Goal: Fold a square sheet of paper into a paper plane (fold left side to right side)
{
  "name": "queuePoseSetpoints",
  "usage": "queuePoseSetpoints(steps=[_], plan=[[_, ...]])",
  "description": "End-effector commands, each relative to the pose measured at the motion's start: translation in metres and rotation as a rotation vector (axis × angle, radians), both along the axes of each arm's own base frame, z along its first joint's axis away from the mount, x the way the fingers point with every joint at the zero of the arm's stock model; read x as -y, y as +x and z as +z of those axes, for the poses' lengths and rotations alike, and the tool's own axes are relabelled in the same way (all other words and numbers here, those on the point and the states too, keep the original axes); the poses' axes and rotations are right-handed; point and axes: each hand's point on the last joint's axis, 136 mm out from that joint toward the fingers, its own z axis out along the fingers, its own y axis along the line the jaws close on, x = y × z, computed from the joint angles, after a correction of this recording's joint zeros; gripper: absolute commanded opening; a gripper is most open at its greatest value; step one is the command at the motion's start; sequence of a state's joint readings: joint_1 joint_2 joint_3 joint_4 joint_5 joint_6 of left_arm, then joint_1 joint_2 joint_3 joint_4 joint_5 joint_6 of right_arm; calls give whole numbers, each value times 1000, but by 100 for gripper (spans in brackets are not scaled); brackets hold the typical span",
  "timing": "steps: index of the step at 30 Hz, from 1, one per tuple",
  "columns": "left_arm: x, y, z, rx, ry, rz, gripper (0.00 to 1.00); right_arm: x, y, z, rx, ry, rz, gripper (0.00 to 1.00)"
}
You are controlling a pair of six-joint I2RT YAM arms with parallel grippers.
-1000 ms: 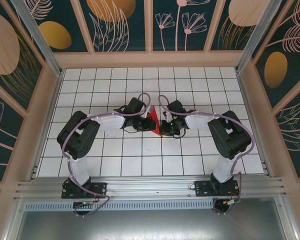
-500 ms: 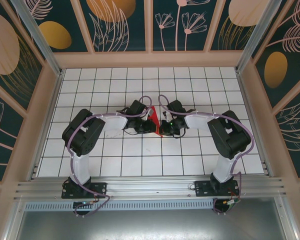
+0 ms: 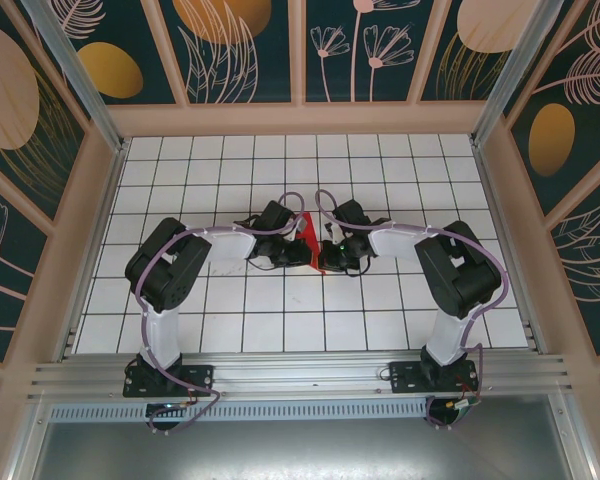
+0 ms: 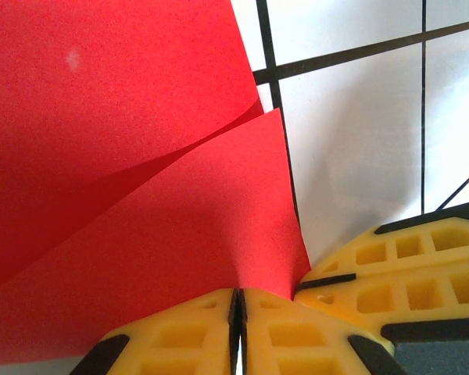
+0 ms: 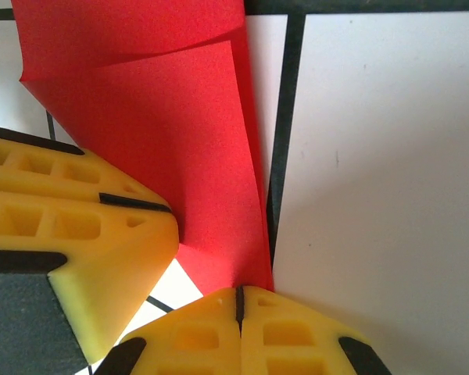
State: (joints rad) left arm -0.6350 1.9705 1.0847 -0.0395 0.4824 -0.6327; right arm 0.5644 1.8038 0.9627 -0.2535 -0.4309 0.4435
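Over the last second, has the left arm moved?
Yes. The left arm's elbow has swung right, away from the left wall, toward the red paper.

Both arms, left arm (image 3: 165,275) and right arm (image 3: 450,270), pair white link shells with bulky black joint housings. A thin lilac cable (image 3: 132,300) loops along each, down to black base plates (image 3: 165,378). The left pincer (image 4: 236,295) and right pincer (image 5: 238,293) carry yellow fingers (image 4: 180,337) with moulded square pockets and black trim.
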Motion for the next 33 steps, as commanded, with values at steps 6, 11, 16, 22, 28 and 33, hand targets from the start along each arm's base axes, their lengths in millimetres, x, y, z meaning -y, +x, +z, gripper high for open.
queuePoseSetpoints(steps=[6,11,16,22,28,33], plan=[[-72,29,-26,24,180,151,14,34,-23,-38,-94,-183,-12,0],[-98,33,-30,30,220,190,13,34,-24,-37,-96,-179,-12,0],[-117,44,-32,43,246,227,13,33,-24,-35,-97,-173,-11,0],[-127,57,-30,51,231,257,13,30,-27,-34,-102,-164,-3,0],[-123,66,0,114,182,261,14,15,-13,-12,-20,-61,-14,0],[-121,57,34,158,111,277,26,-2,18,40,171,72,-33,14]])
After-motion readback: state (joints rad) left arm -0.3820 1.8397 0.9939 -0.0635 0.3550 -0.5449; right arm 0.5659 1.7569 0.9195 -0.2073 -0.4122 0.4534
